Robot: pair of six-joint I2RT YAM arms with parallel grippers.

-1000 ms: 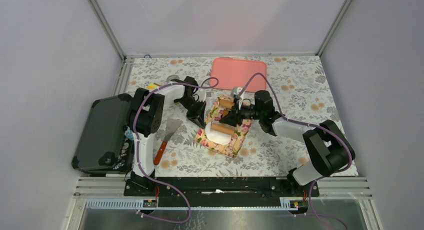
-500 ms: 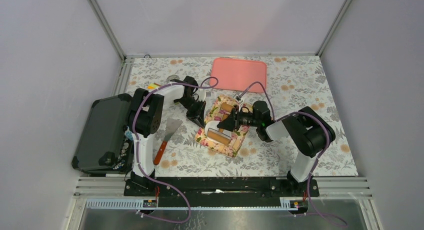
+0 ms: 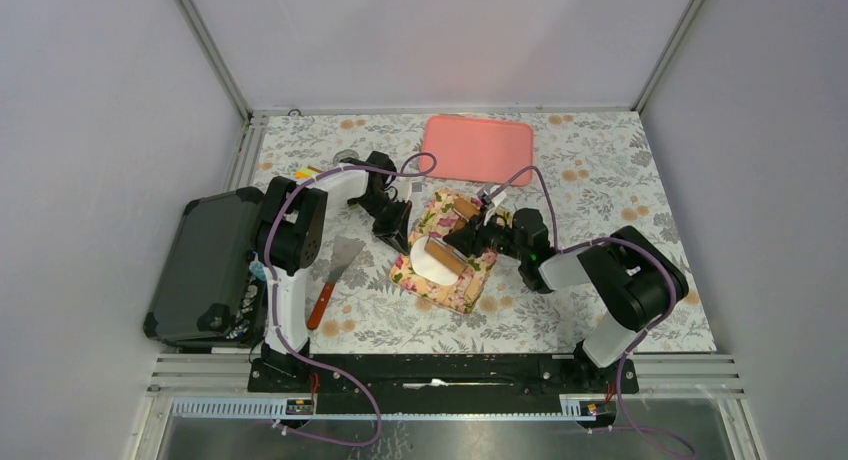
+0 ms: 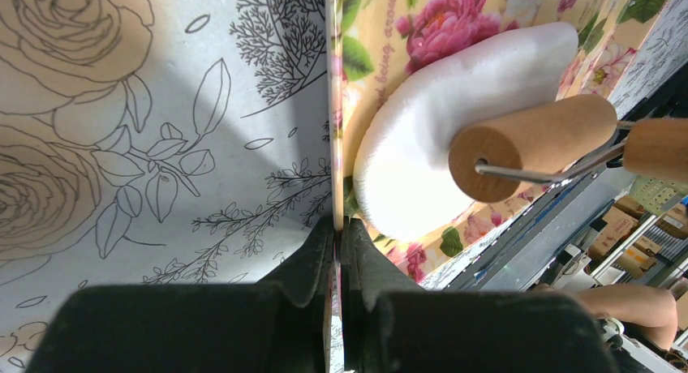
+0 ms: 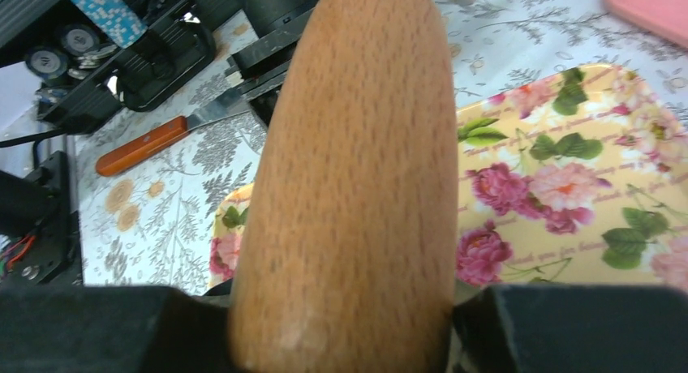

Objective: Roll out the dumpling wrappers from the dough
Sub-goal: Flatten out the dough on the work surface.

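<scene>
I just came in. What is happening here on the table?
Two robot arms are at work on the dough. The left gripper is shut on the edge of the floral tray. The right gripper grips the rolling pin by a handle, and its roller lies on the dough, a thick oval on the tray. No cut wrappers are visible yet.

dough [image 3: 426,265] on mat [image 3: 455,291], rolling pin [image 3: 446,256] on dough, spatula [image 3: 335,269] left
</scene>
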